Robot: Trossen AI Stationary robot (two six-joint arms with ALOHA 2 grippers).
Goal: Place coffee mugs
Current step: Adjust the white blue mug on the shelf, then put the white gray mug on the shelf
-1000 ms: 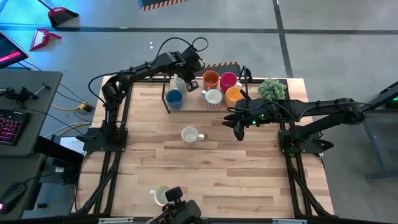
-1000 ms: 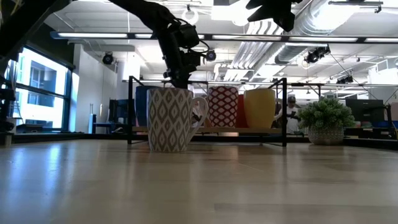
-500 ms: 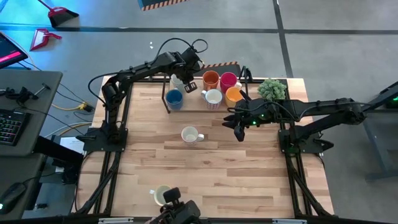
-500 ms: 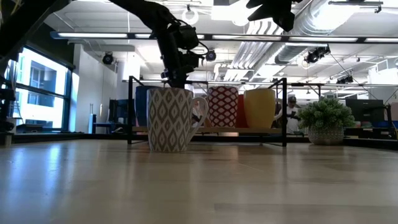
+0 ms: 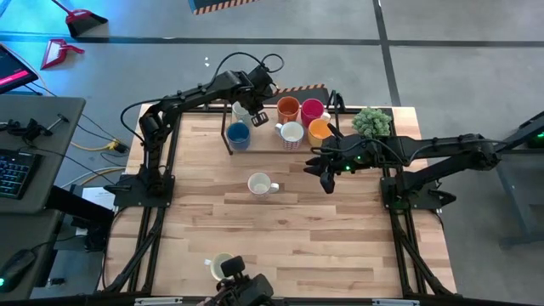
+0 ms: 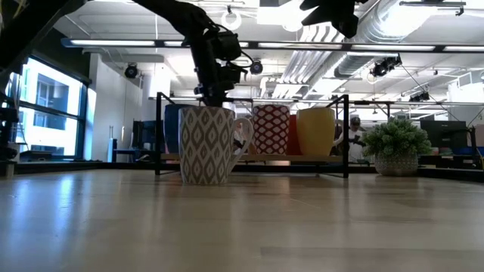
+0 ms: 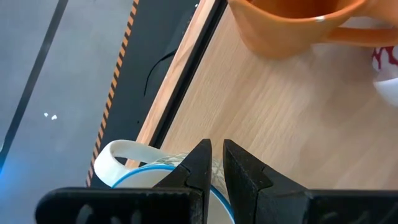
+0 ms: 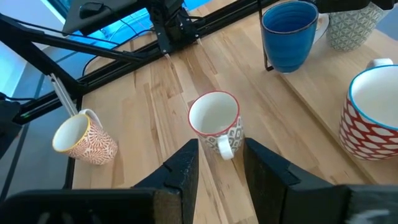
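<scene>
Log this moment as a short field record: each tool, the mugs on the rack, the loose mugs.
left tool: shut on the rim of a patterned white mug, at the rack's back left
right tool: open, above the table, facing the centre mug
rack: blue mug, orange mug, magenta mug, yellow-orange mug, red-patterned white mug
loose: centre mug; front-edge mug
</scene>
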